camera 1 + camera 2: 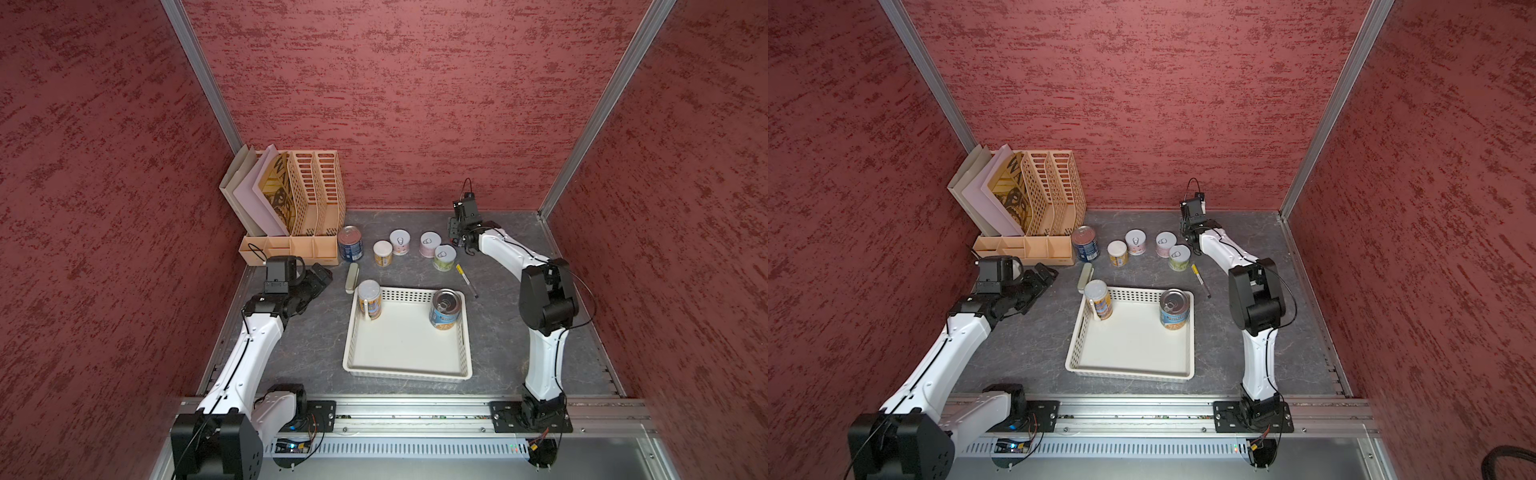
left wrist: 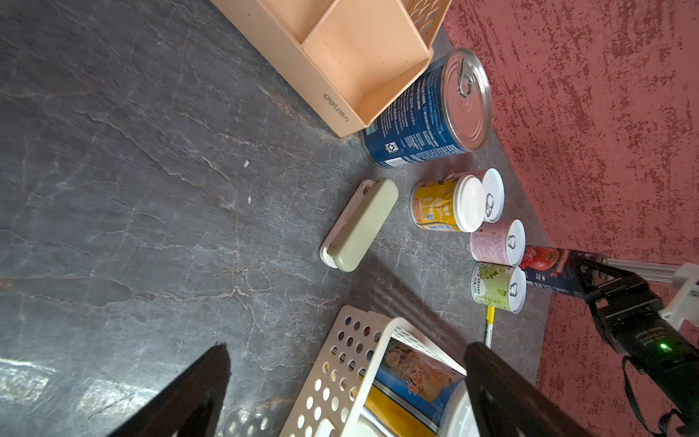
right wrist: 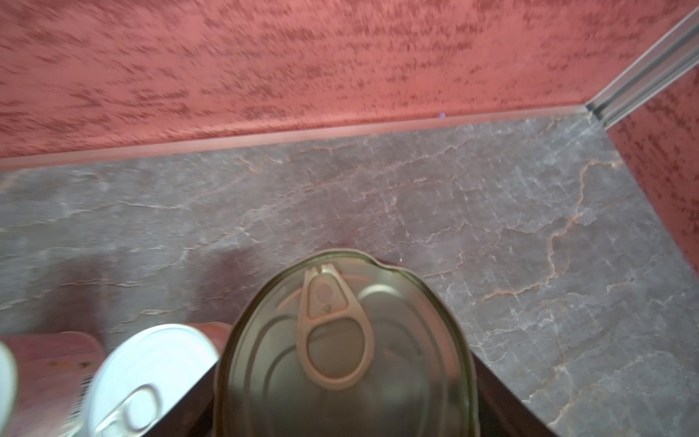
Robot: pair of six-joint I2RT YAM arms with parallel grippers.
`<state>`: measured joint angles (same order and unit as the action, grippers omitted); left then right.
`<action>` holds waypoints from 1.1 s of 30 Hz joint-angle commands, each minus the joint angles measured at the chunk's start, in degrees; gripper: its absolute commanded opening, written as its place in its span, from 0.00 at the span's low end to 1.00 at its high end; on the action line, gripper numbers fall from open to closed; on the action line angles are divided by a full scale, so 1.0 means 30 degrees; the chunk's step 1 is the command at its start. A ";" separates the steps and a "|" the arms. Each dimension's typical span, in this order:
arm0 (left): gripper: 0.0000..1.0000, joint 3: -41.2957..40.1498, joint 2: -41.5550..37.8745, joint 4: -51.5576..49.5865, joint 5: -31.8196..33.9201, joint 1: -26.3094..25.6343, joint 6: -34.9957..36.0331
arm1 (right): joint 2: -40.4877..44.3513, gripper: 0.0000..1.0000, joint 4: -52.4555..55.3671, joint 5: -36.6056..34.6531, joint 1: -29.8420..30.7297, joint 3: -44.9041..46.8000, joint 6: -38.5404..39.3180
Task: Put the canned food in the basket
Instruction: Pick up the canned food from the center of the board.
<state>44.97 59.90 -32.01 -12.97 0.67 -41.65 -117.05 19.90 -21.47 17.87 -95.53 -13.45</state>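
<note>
Left gripper [image 1: 320, 276]: spread wide and empty, held at 9 o'clock of the basket.
Right gripper [image 1: 458, 237]: clamped on a tomato-label can [image 2: 548, 270] at 1 o'clock beyond the basket, with the lid kept upward.
Basket [image 1: 405, 372]: a yellow-label can [image 1: 369, 299] is stood upright in the 11 o'clock corner and a blue-label can [image 1: 445, 311] in the 1 o'clock corner.
Table [image 1: 291, 353]: a dark blue can [image 1: 350, 245] and four pastel cans [image 1: 400, 242] are stood between 11 and 1 o'clock, with axes vertical.

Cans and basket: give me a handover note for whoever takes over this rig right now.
Left tool: open, empty, near the basket's far left corner.
Right tool: shut on a tomato-label can at the back of the table.
Done: a tall can and a metal-topped can stand in the basket's far corners.
To do: the held can, plus five on the table: dark blue can by the file rack, yellow can, two pink cans, green can.
</note>
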 commanded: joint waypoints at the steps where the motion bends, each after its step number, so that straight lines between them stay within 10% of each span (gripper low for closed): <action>1: 1.00 0.0503 -0.0133 -0.0226 0.0382 0.0130 0.0258 | 0.1944 0.35 -0.2699 -0.1565 0.0631 -0.0051 0.0692; 33: 1.00 -0.0548 -0.4110 0.0877 0.0197 -0.0076 0.0607 | 1.1971 0.27 0.3411 -0.2149 0.9347 0.3111 0.0289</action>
<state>44.01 48.62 -29.93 -12.99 0.62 -41.08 -85.30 31.48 -25.74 43.66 -86.80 -11.18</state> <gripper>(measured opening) 0.997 0.780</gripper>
